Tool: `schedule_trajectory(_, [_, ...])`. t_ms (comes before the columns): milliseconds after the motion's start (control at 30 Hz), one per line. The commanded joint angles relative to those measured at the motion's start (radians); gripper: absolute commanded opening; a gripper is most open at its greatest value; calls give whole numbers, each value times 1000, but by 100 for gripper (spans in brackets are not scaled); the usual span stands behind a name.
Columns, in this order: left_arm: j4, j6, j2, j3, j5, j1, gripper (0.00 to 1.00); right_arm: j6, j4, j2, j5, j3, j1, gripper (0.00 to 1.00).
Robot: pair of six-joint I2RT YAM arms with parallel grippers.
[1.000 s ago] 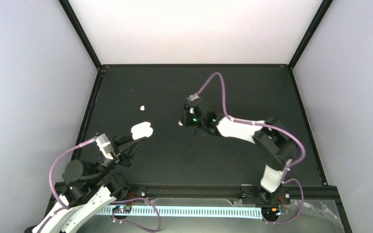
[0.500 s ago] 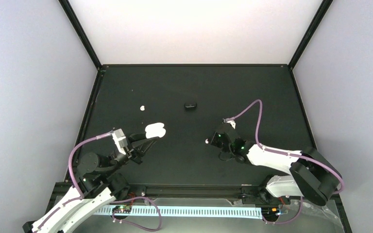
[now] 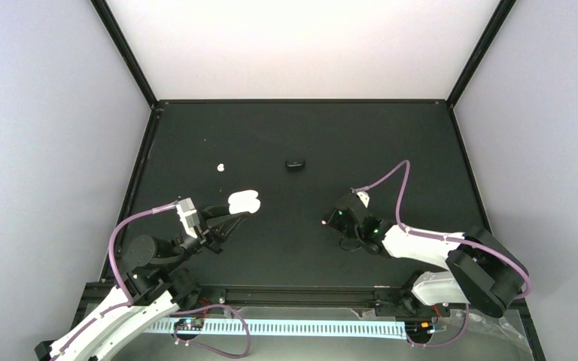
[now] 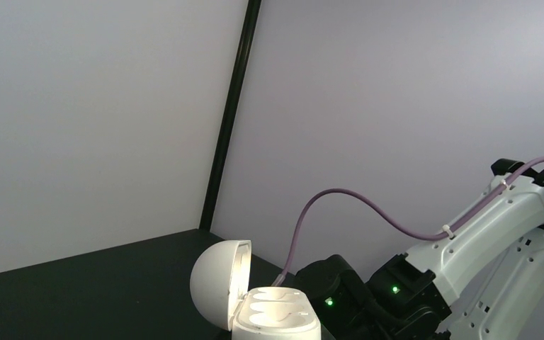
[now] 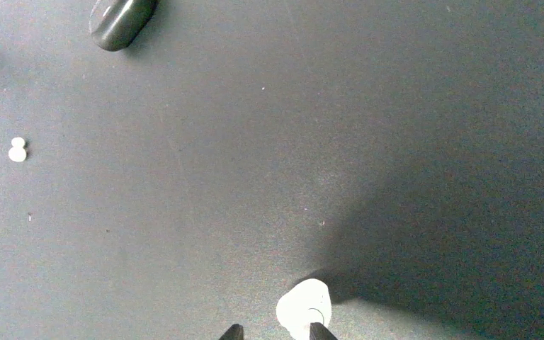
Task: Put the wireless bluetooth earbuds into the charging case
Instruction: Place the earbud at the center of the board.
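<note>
The charging case [image 3: 243,201] is white with its lid swung open, and my left gripper [image 3: 234,216] is shut on its base at the near left. In the left wrist view the case [image 4: 276,315] shows two empty wells; my own fingers are out of that frame. One white earbud [image 5: 303,307] lies against the right fingertip of my right gripper [image 5: 274,331], whose jaws stand apart with a gap on the earbud's left. That gripper [image 3: 330,222] hovers low, right of the case. The other earbud [image 3: 221,167] lies on the mat at the far left, also visible as the earbud [image 5: 18,149] in the right wrist view.
A small black oval object [image 3: 295,163] lies on the black mat [image 3: 391,150] at the far centre and shows again as the black oval [image 5: 120,18] in the right wrist view. A black frame rail [image 3: 301,101] and pale walls bound the mat.
My right arm pulled back from the far centre toward the near right with the earbud, uncovering the black oval; its jaws parted. My left arm carried the case slightly right.
</note>
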State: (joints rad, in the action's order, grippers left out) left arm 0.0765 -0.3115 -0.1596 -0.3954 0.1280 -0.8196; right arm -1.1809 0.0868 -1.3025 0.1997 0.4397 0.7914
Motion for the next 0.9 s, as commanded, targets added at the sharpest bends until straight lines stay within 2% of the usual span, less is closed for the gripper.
schedule_trajectory(0, [32, -15, -4, 0, 10, -3, 1, 28, -10, 3, 9, 25, -3, 26])
schedule_trajectory(200, [28, -14, -4, 0, 7, -3, 2, 197, -130, 110, 68, 55, -5, 36])
schedule_trajectory(333, [30, -12, -8, 3, 7, -3, 2, 341, -175, 160, 51, 47, -51, 36])
schedule_trajectory(467, [49, -12, -18, 14, 9, -3, 2, 495, -162, 96, -86, 62, -156, 32])
schedule_trajectory(567, [60, -15, -28, 15, 16, -3, 2, 566, -185, 18, -120, 117, -172, 28])
schedule_trajectory(733, [57, -14, -32, 9, 22, -3, 1, 605, -215, -58, -123, 156, -172, 20])
schedule_trajectory(867, [43, -10, -23, 8, 12, -3, 2, 600, -233, -71, -160, 138, -170, 17])
